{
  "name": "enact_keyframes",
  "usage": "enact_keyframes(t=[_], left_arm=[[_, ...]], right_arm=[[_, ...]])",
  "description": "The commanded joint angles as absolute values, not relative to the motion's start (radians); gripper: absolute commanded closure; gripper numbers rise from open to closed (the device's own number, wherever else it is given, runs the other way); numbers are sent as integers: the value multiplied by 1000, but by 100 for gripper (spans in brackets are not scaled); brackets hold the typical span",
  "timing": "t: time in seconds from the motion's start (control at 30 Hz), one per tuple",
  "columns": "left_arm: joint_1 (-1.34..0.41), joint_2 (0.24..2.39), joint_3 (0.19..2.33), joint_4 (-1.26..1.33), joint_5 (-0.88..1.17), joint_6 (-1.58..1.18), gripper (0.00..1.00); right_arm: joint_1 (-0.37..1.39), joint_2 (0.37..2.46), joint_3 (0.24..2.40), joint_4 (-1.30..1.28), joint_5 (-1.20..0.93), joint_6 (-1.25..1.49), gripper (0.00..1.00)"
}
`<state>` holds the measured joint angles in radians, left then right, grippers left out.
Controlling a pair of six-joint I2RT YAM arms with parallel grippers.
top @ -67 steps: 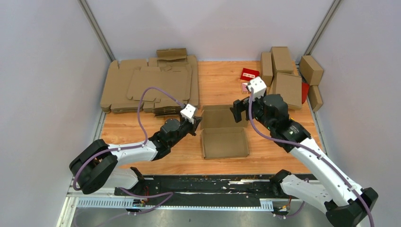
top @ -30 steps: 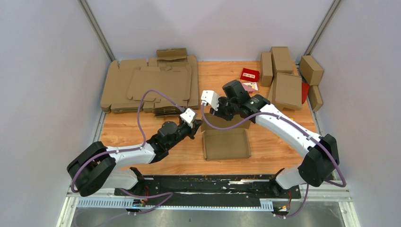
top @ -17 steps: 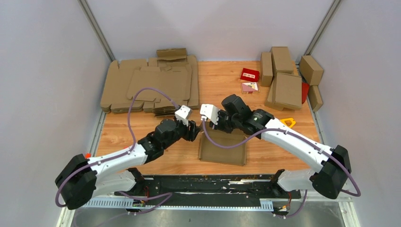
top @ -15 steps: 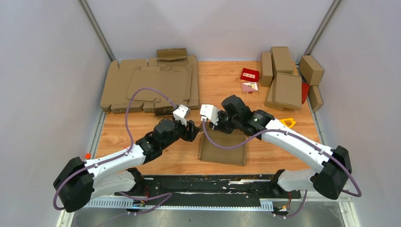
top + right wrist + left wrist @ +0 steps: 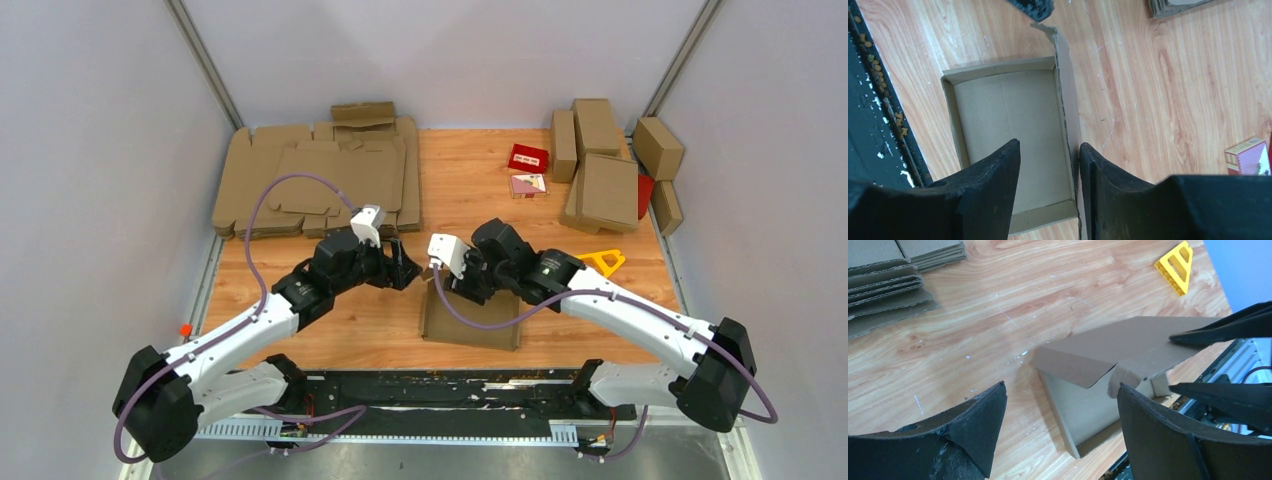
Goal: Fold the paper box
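I see the left jaws gaping wide and empty near the box (image 5: 1008,125) on the bench (image 5: 1148,100), the right jaws parted astride its lid.

Paper box (image 5: 470,322): plain brown cardboard, unprinted, faint corrugation lines on the inner face. Table (image 5: 470,165): orange-brown wood grain with small pale flecks. Stack of flat cardboard (image 5: 320,178) and folded boxes (image 5: 605,185): the same plain brown. Small carton (image 5: 527,156): red with white marks. Triangle (image 5: 603,262): bright yellow. Left gripper (image 5: 405,268) and right gripper (image 5: 1049,165): matte black. Left arm (image 5: 230,340): white shells, black joints. Cable (image 5: 300,177): purple. Rail (image 5: 440,385) at the near edge: black. Walls (image 5: 450,60): pale grey-lilac.
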<state>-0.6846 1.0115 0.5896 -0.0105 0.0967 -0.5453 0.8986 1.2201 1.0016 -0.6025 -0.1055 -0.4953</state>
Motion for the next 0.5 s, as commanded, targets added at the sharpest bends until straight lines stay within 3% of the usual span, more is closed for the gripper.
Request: enact_keyframes(t=[0.0,0.2,0.47], left_arm=[[-669,1021,664,-90,133,-620,12],[-669,1064,670,-80,112,-571,16],[-669,1001,593,16,82,-433,18]], right_arm=[[910,1152,962,-530,-105,-429,51],[911,1096,919,-495,-48,-395,41],[911,1095,904,-540,-34,-334,42]])
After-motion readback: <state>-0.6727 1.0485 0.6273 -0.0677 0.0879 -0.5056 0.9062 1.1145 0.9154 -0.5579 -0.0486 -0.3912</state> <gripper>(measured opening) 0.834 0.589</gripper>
